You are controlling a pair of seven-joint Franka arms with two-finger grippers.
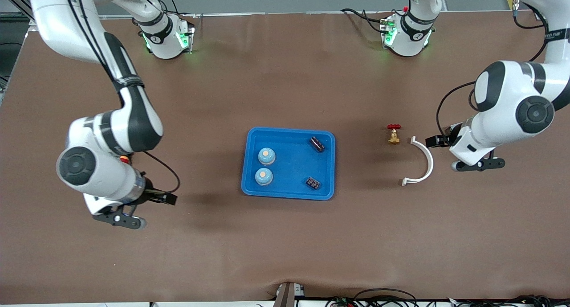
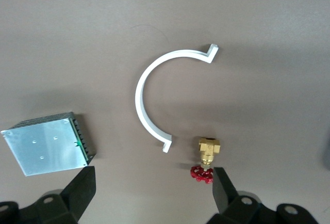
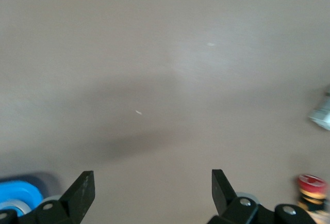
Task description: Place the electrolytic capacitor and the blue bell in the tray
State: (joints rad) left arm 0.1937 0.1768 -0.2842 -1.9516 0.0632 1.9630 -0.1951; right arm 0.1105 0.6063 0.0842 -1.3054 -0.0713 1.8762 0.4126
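Front view: the blue tray point(image 1: 288, 163) sits at the centre of the frame on the brown tabletop point(image 1: 285, 244). Inside it, two blue bells point(image 1: 266, 155) point(image 1: 263, 176) with pale tops stand one above the other in the frame along the tray's side toward the right arm's end, the lower one nearer the camera. Two dark electrolytic capacitors point(image 1: 317, 144) point(image 1: 313, 182) lie along the tray's side toward the left arm's end, one in the upper corner and one in the lower corner.

Toward the left arm's end of the tabletop, well apart from the tray, stand a small brass valve with a red handwheel point(image 1: 393, 134) and, just beside it, a white curved plastic piece point(image 1: 421, 162). In the left wrist view the valve point(image 2: 207, 158) sits near the curved piece point(image 2: 154, 95), and a grey metal box point(image 2: 46, 142) lies on the tabletop at the frame's lower left.

The left gripper point(image 2: 152, 190) hangs over the tabletop at the middle right of the front view point(image 1: 438, 140), its fingers spread wide and holding nothing. The right gripper point(image 3: 153, 190) hangs over bare tabletop at the lower left of the front view point(image 1: 167, 199), its fingers likewise spread wide and empty.
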